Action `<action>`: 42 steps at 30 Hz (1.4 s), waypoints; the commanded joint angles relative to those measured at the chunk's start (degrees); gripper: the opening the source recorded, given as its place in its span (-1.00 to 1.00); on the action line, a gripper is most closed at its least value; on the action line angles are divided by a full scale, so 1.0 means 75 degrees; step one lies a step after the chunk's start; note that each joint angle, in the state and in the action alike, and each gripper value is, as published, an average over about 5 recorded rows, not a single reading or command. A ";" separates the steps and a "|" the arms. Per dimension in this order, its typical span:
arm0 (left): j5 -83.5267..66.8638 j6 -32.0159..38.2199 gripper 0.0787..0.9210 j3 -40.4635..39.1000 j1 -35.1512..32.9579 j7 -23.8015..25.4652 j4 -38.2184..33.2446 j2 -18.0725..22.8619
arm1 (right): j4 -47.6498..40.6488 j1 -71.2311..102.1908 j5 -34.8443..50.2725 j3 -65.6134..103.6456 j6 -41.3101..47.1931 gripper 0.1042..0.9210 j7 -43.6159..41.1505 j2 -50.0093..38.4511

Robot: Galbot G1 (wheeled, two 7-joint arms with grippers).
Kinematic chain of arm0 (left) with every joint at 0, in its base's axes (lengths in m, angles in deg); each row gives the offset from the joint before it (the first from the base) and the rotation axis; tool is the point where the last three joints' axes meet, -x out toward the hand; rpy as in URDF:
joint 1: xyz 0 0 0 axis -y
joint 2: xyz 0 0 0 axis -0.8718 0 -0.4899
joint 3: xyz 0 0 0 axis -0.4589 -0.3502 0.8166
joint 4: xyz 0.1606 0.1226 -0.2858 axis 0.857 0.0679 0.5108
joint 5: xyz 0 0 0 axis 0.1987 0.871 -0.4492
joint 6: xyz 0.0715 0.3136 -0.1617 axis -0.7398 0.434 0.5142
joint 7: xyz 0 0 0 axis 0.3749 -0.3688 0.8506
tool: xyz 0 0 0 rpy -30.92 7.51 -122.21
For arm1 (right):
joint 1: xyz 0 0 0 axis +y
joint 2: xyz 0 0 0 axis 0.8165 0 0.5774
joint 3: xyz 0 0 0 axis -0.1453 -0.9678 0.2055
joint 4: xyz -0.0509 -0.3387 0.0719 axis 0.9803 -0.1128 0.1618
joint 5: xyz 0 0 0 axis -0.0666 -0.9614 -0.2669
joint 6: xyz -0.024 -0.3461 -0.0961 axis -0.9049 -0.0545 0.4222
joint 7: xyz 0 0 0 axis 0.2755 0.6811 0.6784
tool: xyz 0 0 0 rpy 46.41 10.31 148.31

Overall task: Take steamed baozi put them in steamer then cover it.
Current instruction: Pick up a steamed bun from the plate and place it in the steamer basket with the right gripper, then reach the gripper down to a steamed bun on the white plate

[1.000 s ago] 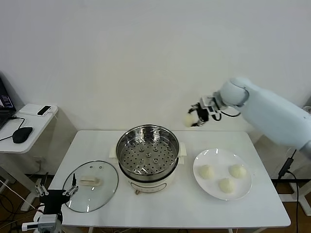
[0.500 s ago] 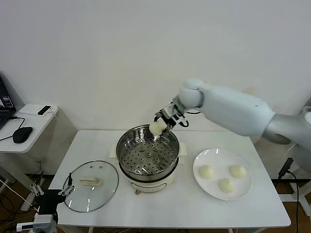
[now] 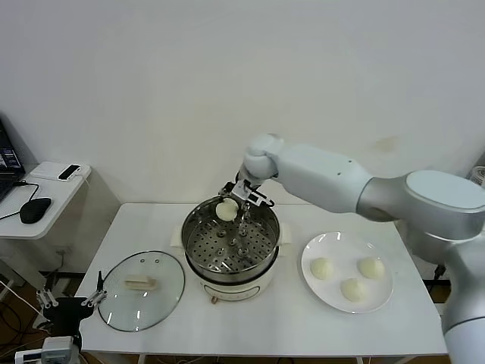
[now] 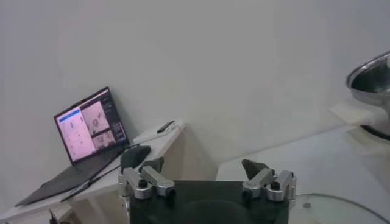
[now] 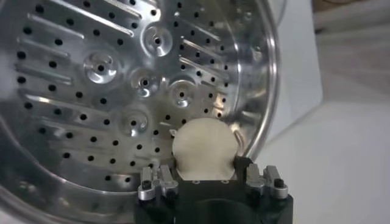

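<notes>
Right gripper (image 3: pixel 229 206), clenched on a baozi (image 3: pixel 226 210) over the far rim of the steamer (image 3: pixel 230 236) at centre frame, should descend onto the perforated tray (image 5: pixel 109 91) before releasing, leaving room for three more.

We seem to be in a lab or test room made up as a small kitchen corner: a plain white wall (image 3: pixel 151 91) fills the upper part of the frame, and a bare white table (image 3: pixel 265 334) in the lower middle carries only a steamer (image 3: pixel 229 243), a glass cover (image 3: pixel 142 290) and a white plate (image 3: pixel 383 299). At the left edge we see a side desk (image 3: pixel 38 193) with a mouse (image 3: pixel 35 209), and the left wrist view shows an open laptop (image 4: pixel 88 134) there, with loose cables (image 3: pixel 447 262) on the left side.
</notes>
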 commanded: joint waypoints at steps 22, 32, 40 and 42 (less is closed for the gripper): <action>-0.0086 -0.0065 0.77 0.0152 0.0045 0.0023 -0.0111 -0.0033 | -0.0058 -0.0218 -0.0089 -0.0086 -0.0345 0.74 -0.0232 0.0143; -0.0273 -0.0102 0.77 0.0326 0.0031 0.0257 -0.0199 -0.0180 | 0.2721 -0.1398 0.1870 0.0207 0.3367 0.76 -0.1502 -0.2059; -0.0333 -0.0180 0.77 0.0302 0.0113 0.0359 -0.0310 -0.0328 | 0.4376 -0.1377 0.2595 0.0433 0.5260 0.76 -0.1595 -0.4828; -0.0363 -0.0195 0.77 0.0280 0.0152 0.0405 -0.0321 -0.0366 | 0.4725 -0.1196 0.2599 0.0528 0.5437 0.76 -0.1585 -0.5557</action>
